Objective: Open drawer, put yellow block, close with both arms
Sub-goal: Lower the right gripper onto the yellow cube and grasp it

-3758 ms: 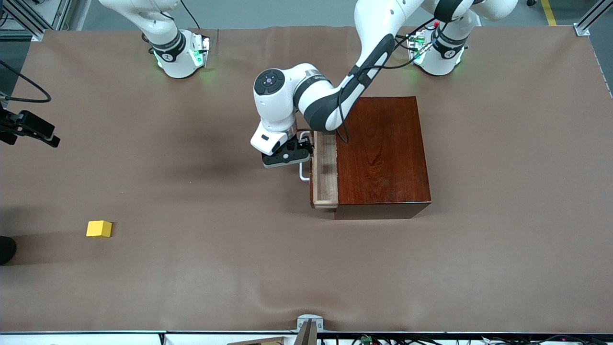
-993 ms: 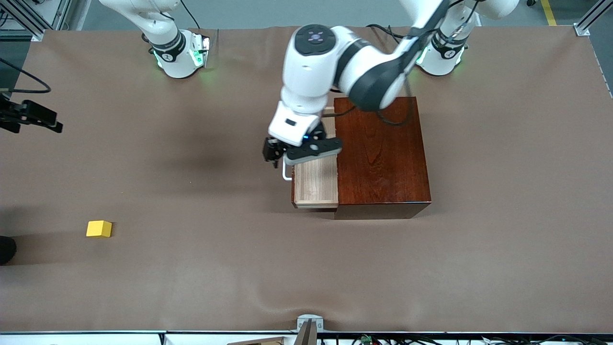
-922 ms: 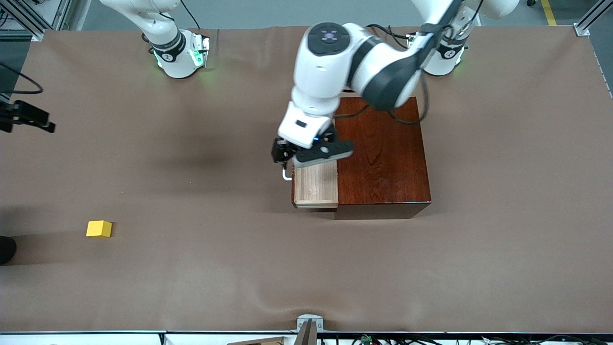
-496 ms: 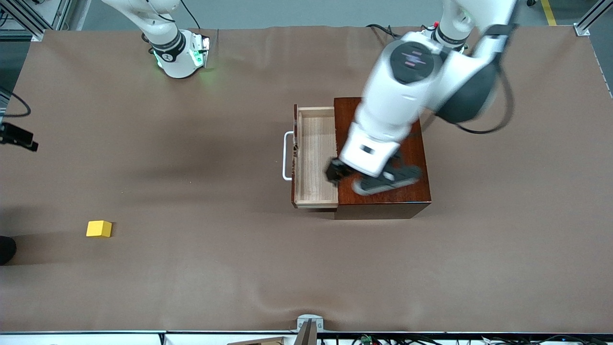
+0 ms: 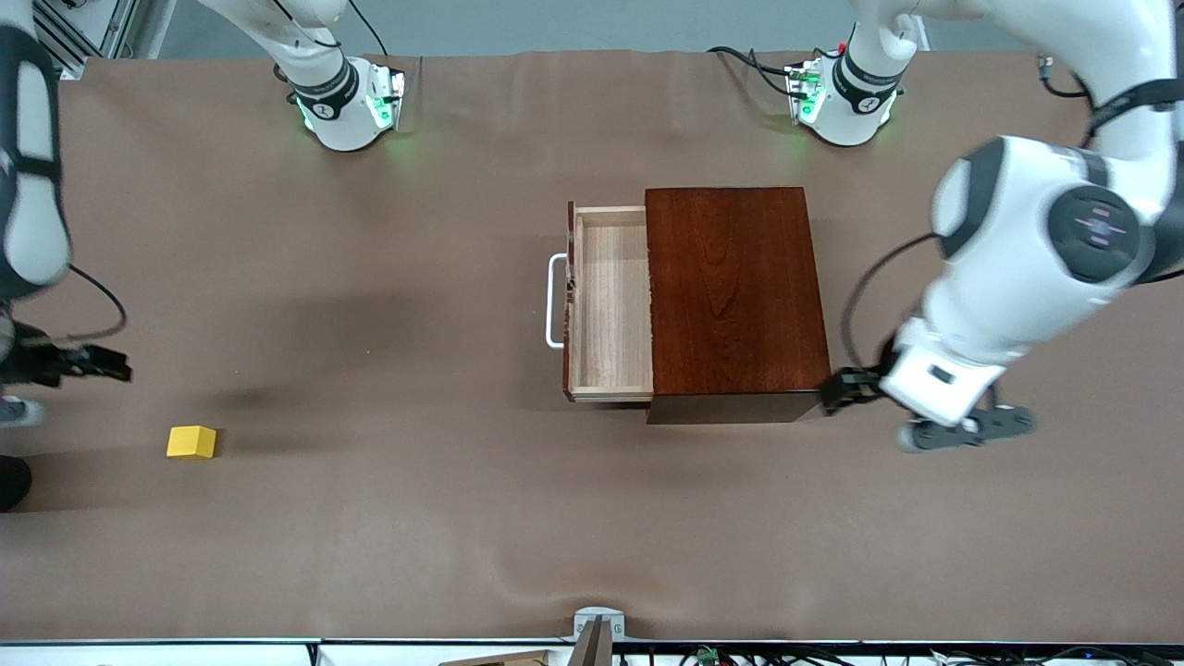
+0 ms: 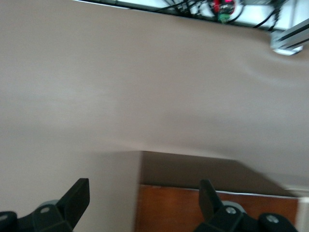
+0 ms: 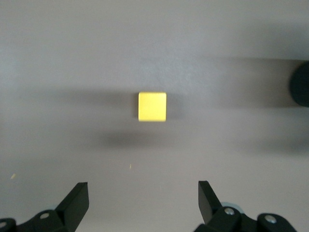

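Observation:
The drawer (image 5: 609, 305) stands pulled out of the dark reddish wooden box (image 5: 735, 296), its pale tray empty and its white handle (image 5: 554, 301) free. The yellow block (image 5: 191, 442) lies on the table toward the right arm's end, nearer the front camera than the box. My right gripper (image 5: 92, 365) hovers close to the block, which shows ahead of the right gripper (image 7: 142, 195), open with nothing between its fingers. My left gripper (image 5: 837, 390) hangs by the box's corner at the left arm's end. In its wrist view the left gripper (image 6: 143, 195) is open over that box corner (image 6: 212, 208).
A dark round object (image 5: 11, 481) sits at the table's edge near the block, also seen as a dark round object (image 7: 300, 89) in the right wrist view. A metal bracket (image 5: 597, 622) is fixed at the table's front edge.
The left gripper pulled the drawer farther out, let go of the handle and swung over the box to its corner at the left arm's end. The right gripper came closer to the yellow block.

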Controlling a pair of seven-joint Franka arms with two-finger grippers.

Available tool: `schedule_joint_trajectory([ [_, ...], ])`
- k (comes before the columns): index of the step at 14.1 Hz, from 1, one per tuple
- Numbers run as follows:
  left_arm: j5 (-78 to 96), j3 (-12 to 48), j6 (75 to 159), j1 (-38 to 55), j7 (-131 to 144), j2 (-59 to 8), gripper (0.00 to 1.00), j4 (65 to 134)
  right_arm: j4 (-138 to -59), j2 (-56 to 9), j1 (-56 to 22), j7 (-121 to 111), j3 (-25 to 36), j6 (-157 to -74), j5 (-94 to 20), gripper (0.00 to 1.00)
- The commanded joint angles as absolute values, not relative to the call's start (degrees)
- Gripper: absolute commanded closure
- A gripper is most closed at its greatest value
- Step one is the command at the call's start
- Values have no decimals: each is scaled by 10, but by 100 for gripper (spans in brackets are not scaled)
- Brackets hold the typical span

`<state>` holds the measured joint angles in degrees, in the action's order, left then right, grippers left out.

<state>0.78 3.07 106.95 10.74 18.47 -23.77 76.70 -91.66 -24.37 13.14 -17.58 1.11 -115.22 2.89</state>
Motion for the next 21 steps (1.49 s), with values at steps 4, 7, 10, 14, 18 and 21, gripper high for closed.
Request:
schedule_joint_trajectory([
  [4, 21, 35, 1018, 25, 25, -128, 0, 863, -902, -370, 147, -186, -2, -1287, -2, 0],
  [7, 18, 33, 958, 15, -3, -89, 0, 863, -900, -401, 147, -192, -2, -1331, -8, 0],
  [10, 12, 34, 905, 15, -15, -61, 0, 864, -897, -424, 149, -206, -3, -1362, -9, 0],
  [14, 8, 32, 906, 12, -15, -66, 0, 846, -889, -448, 149, -210, -2, -1375, -28, 0],
  [18, 8, 35, 906, 16, -15, -65, 0, 843, -889, -447, 149, -211, -2, -1375, -28, 63],
  [21, 8, 33, 905, 11, -15, -66, 0, 845, -889, -439, 146, -211, -1, -1368, -25, 100],
])
